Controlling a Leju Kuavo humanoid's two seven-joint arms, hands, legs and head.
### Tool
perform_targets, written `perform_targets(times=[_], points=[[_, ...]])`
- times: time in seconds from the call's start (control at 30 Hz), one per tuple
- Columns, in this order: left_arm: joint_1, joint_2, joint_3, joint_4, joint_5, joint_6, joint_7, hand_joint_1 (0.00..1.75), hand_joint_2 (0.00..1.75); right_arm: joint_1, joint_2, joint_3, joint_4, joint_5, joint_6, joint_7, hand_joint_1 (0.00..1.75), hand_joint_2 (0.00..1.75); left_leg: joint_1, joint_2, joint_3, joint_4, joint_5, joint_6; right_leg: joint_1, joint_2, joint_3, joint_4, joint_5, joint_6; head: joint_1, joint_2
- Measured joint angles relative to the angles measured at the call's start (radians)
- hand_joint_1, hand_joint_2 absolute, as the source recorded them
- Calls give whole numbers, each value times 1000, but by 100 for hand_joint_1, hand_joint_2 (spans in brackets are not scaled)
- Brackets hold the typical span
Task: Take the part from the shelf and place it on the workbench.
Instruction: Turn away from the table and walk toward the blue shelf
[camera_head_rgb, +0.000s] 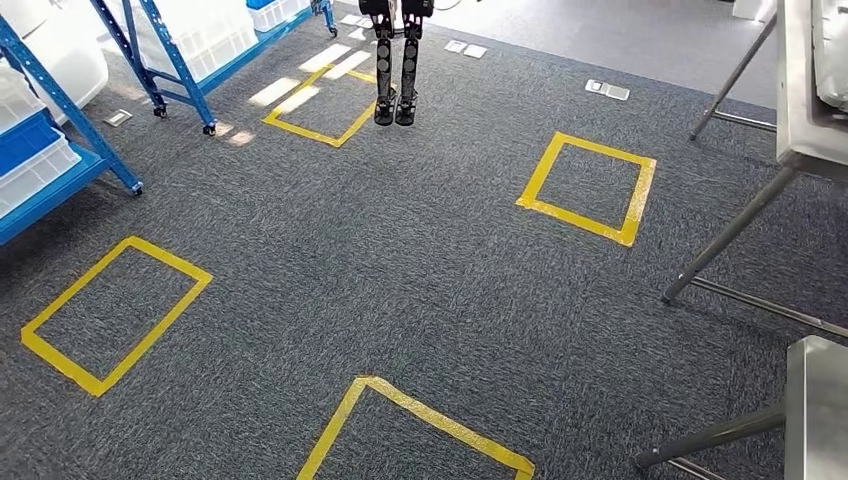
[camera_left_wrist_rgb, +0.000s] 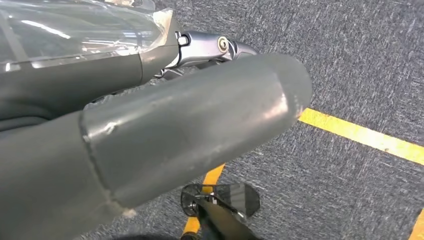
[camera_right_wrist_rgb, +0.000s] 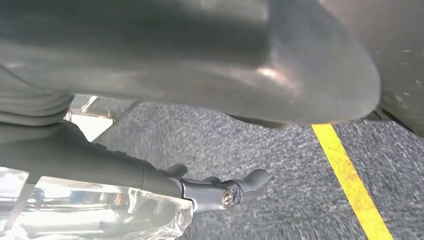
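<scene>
With the left hand (camera_left_wrist_rgb: 165, 135) and right hand (camera_right_wrist_rgb: 200, 60) empty, turn left on the carpet (camera_head_rgb: 420, 260), away from the steel workbench (camera_head_rgb: 805, 90).

Left hand (camera_left_wrist_rgb: 165, 135) and right hand (camera_right_wrist_rgb: 200, 75) both hang floorward, thumbs extended, fingers indistinct.

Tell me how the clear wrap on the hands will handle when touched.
The clear wrap looks glossy, but it is fixed to the hands and won't slide along the fingers. Its film is crinkled at the edge in the right wrist view, so the wrap probably gives rather than staying stiff. Weight I cannot judge.
</scene>
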Motion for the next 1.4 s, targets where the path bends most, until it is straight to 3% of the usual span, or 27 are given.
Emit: perform_targets(times=[0.03, 0.1, 0.17, 0.23, 0.3, 0.33, 0.37, 0.4, 0.47, 0.53, 0.6, 0.67, 0.7, 0.77, 0.83, 0.87, 0.93, 1.0, 1.07, 1.13, 1.2, 1.27, 1.33, 1.37, 1.4], points=[[-2, 0, 0, 0, 0, 0, 0, 0, 0, -1, 0, 0, 0, 0, 0, 1, 0, 0, -5, 7, 6, -17, 0, 3, 3, -8, 0, 0, -1, 2, 1, 0], [-4, -1, 0, 0, 0, -1, 0, 0, 0, -2, 0, 0, 0, 0, 0, 2, 0, 0, -7, -14, 2, -25, 6, 11, 6, -24, 1, -1, -4, 8, 2, 0], [-4, -3, 0, 0, 0, -1, -1, 0, 0, -3, 0, 0, 0, 0, 0, 2, 0, 0, -2, -36, 4, -36, 16, 23, 4, 6, -9, 27, -23, 14, 2, 0], [-6, -5, 0, 0, 0, -1, -1, 0, 0, -1, -1, 0, 0, 0, 0, 2, 0, 0, 2, -58, 3, -41, 23, 31, -2, 59, -51, 123, -72, 11, 4, 0], [-8, -6, 0, 0, 0, -1, -1, 0, 0, 2, -2, 0, 0, 0, 0, 2, 0, 0, 3, -84, 0, -41, 26, 34, -7, 77, -110, 249, -120, 11, 5, 0], [-7, -7, 0, 0, 0, -1, -1, 0, 0, 3, -3, 0, 0, 0, 0, 2, 0, 0, 3, -98, 0, -40, 26, 34, -9, 80, -125, 282, -127, 16, 5, 0], [-6, -8, 0, 0, 0, -1, -1, 0, 0, 4, -5, 0, 0, 0, 0, 3, 0, 0, 3, -112, 0, -40, 27, 33, -11, 82, -122, 274, -116, 25, 5, 0], [-5, -9, 0, 0, 0, -1, -1, 0, 0, 3, -6, 0, 0, -1, 0, 3, 0, 0, 4, -125, 1, -39, 27, 31, -15, 85, -101, 226, -90, 36, 5, 0], [-5, -11, 1, 0, 0, -3, -1, 0, 0, 1, -8, 0, 0, -1, 1, 4, 0, 0, 4, -150, 1, -37, 28, 23, -23, 108, -39, 84, -31, 53, 5, 0], [-5, -11, 1, 0, 0, -5, -2, 0, 0, -2, -7, 0, 0, -2, 2, 4, 0, 0, 3, -168, -2, -34, 29, 11, -24, 125, -8, 7, -2, 47, 6, 0], [-3, -11, 1, 0, 0, -6, -3, 0, 0, -4, -6, 0, 0, -3, 3, 5, 0, 0, 4, -178, -7, -36, 33, 0, -21, 116, -6, 1, 3, 31, 5, 0], [0, -11, 0, 0, 0, -6, -3, 0, 0, -5, -6, -1, -1, -3, 3, 5, 0, 0, 5, -152, -17, -21, 22, -9, -23, 102, -5, -1, 9, 18, 1, 0], [0, -11, 0, 0, 0, -6, -3, 0, 0, -5, -5, -1, -1, -3, 3, 6, 0, 0, 5, -129, -31, 11, 1, -13, -23, 94, -6, -2, 11, 10, -1, 0], [-2, -12, 0, 0, 0, -6, -3, 0, 0, -3, -5, -1, -1, -2, 3, 6, 0, 0, 4, -86, -82, 128, -66, -19, -18, 74, -7, -3, 11, -2, -6, 0], [-2, -12, 0, 0, 0, -7, -3, 0, 0, 0, -7, -1, -1, -1, 4, 6, 0, 0, 5, -77, -132, 239, -108, -20, -12, 51, -8, -3, 9, -9, -6, 0], [-1, -13, 0, 0, 0, -7, -3, 0, 0, 0, -7, -1, -1, -1, 5, 6, 0, 0, 5, -75, -136, 251, -103, -18, -10, 40, -7, -2, 8, -10, -6, 0], [1, -13, 1, 0, 0, -7, -3, 0, 0, -1, -8, -1, -1, 0, 6, 6, 0, 0, 3, -63, -85, 159, -47, -8, -5, 20, -4, -3, 6, -12, -6, 0], [-2, -13, 0, 0, 0, -7, -3, 0, 0, -2, -6, -1, -1, 1, 7, 6, 0, 0, -6, -24, -16, 27, -3, 6, 2, 3, -1, -3, 4, -12, -5, 0], [-6, -13, 0, 0, 0, -7, -2, 0, 0, -2, -5, -1, -1, 1, 11, 7, 0, 0, -16, -5, 6, -26, 4, 15, 7, -15, -2, -2, 1, -9, -5, 0], [-6, -14, 0, 0, -1, -7, -1, 0, 0, -5, -5, 0, -1, 3, 18, 10, 0, 0, -14, -27, 5, -34, 12, 21, 10, -29, -1, -3, -1, -3, -5, 0], [-4, -15, 1, 0, -1, -6, 1, 0, 0, -7, -4, 1, -1, 6, 23, 13, 0, 0, -7, -48, 11, -51, 25, 30, 9, 4, -10, 24, -20, 2, -4, 0], [-6, -17, 1, 0, -2, -6, 1, 0, 0, -6, -4, 2, -1, 8, 25, 14, 0, 0, -2, -70, 12, -59, 34, 36, 2, 60, -56, 130, -71, 0, -1, 0], [-8, -17, 1, 0, -4, -7, 1, 0, 0, -3, -5, 2, -1, 8, 26, 15, 0, 0, -1, -96, 9, -59, 37, 37, -6, 80, -114, 253, -116, 2, -1, 0], [-6, -18, 1, 0, -6, -8, 0, 0, 0, -1, -6, 2, -1, 8, 27, 15, 0, 0, -1, -109, 8, -58, 37, 36, -10, 82, -124, 275, -117, 9, -1, 0], [-4, -18, 1, 0, -6, -9, 0, 0, 0, 0, -7, 3, -1, 8, 27, 15, 0, 0, 1, -122, 9, -57, 38, 34, -14, 83, -117, 256, -103, 20, -1, 0]])
